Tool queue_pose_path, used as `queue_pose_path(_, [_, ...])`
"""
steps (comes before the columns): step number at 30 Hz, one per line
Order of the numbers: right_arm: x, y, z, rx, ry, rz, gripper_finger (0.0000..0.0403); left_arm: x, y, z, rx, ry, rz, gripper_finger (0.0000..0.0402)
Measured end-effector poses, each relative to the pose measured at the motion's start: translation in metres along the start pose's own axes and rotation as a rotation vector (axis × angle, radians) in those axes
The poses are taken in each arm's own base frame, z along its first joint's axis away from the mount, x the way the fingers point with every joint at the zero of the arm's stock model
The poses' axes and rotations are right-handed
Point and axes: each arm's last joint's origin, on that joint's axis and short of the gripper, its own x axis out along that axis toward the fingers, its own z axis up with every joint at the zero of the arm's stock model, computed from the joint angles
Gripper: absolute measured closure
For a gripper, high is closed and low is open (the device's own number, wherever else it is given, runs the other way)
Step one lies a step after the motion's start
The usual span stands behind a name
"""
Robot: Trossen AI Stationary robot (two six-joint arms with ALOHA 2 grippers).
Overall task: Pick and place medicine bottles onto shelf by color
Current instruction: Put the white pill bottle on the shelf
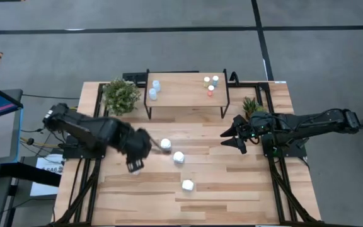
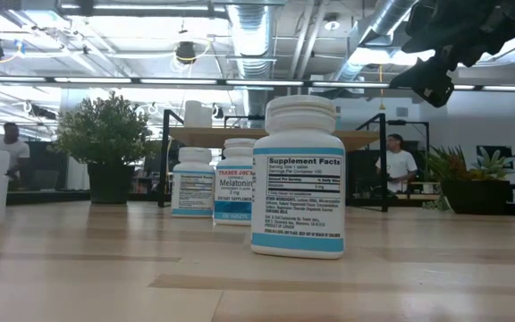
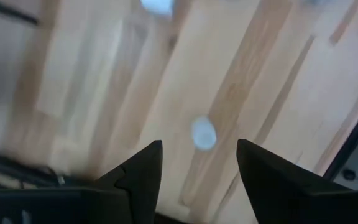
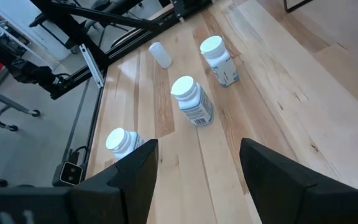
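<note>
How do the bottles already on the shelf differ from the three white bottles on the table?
The bottles on the shelf come in two groups: pale-blue ones at its left end and tiny capped ones at its right end. The white bottles are chunkier, carry blue-banded labels, and stand in a diagonal line on the table. The shelf bottles are already sorted; the white ones are not yet placed. All of them stand upright.

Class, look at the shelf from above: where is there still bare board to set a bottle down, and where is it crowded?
The shelf is bare through its middle, between the pale-blue bottles at its left end and the tiny bottles clustered at its right end. Both ends are crowded. On the table, three white bottles stand in a diagonal line before the shelf.
</note>
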Motion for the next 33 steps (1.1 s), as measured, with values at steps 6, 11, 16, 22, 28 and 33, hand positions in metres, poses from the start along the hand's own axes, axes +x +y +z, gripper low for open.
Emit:
queue_pose_path(6, [0.0, 0.0, 0.0, 0.0, 0.0, 0.0, 0.0154, 0.047, -0.026, -0.022, -0.001, 0.03, -0.003, 0.0167])
queue_pose_path(11, [0.0, 0.0, 0.0, 0.002, 0.001, 0.0, 0.0154, 0.077, -0.029, -0.033, 0.011, 0.039, 0.025, 0.0138])
queue_pose_path(16, [0.0, 0.0, 0.0, 0.031, 0.001, 0.0, 0.0154, 0.09, -0.029, -0.046, 0.124, 0.064, 0.075, 0.013])
queue_pose_path(22, [0.0, 0.0, 0.0, 0.034, 0.001, -0.001, 0.0154, 0.107, -0.034, -0.055, 0.169, 0.073, 0.041, 0.0129])
queue_pose_path(28, [0.0, 0.0, 0.0, 0.036, 0.0, 0.0, 0.0154, 0.129, -0.033, -0.06, 0.168, 0.103, -0.008, 0.0129])
queue_pose_path(33, [0.0, 0.0, 0.0, 0.056, 0.001, -0.001, 0.0154, 0.138, -0.027, -0.064, 0.175, 0.119, 0.032, 0.0129])
